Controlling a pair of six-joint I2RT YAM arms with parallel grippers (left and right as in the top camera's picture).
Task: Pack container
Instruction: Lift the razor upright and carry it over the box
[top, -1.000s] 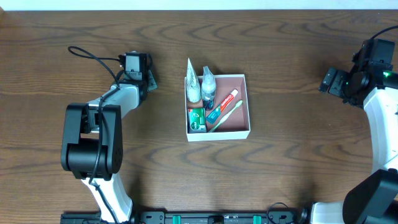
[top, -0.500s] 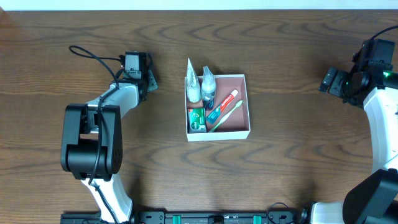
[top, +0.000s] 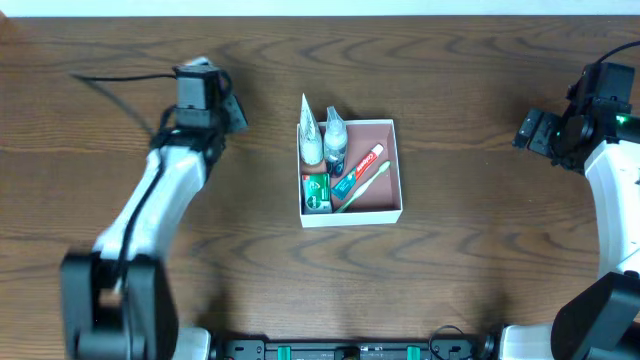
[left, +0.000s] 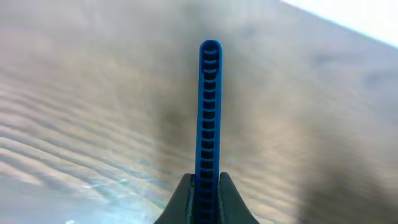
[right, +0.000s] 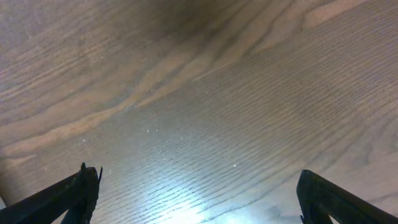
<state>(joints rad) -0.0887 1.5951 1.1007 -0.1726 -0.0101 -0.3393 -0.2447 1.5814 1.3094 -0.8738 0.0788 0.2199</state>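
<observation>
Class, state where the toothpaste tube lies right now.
Overhead view, table centre: the toothpaste tube lies diagonally inside the container, just above the green toothbrush.

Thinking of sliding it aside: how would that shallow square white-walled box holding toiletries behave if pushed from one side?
The shallow square white-walled box looks like thin card, so a pushed wall would probably flex. Its contents crowd one side, so it may pivot rather than slide straight. The two pale bottles seem upright and might topple.
</observation>
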